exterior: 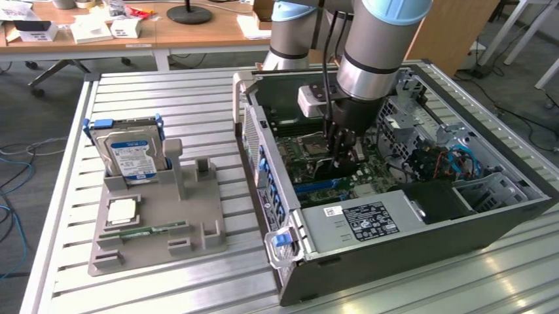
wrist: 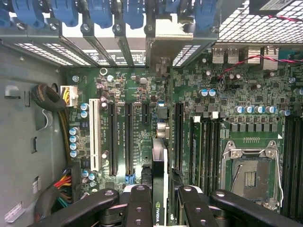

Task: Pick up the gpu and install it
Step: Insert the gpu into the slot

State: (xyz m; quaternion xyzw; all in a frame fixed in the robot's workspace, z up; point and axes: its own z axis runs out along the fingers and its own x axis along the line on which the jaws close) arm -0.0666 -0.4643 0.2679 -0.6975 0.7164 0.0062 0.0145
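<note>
1. Clamped on the gpu [wrist: 160,179]: the claw [exterior: 342,157], black fingers [wrist: 139,205] pressed against both flat faces of the card.
2. Held on edge and upright, low inside the open computer case [exterior: 419,258], directly under the arm's wrist.
3. From the wrist camera, seen edge-on as a thin dark strip with a small green logo, reaching out from between the fingers across the green motherboard [wrist: 137,94].
4. Lined up parallel with the long black expansion slots [wrist: 128,137] on one side and the memory slots [wrist: 206,146] on the other, lying between the two groups.
5. Close to the board at its lower edge; impossible to tell whether seated in a slot or just above one.
6. Past the memory slots, the metal-framed CPU socket [wrist: 249,172].
7. Beyond the card's far end, along the case wall, a row of blue latches [wrist: 66,12] above perforated metal slot covers.
8. At the nearer end of the case in the exterior view, the grey power supply [exterior: 362,219] with a black label.
9. Well apart from the case, at the exterior view's left, a grey holder tray [exterior: 196,216] flat on the slatted counter [exterior: 175,98].
10. Standing upright in that tray, a silver hard drive [exterior: 133,157] with a blue label; lying flat nearer the camera, a slim green memory stick [exterior: 144,230].
</note>
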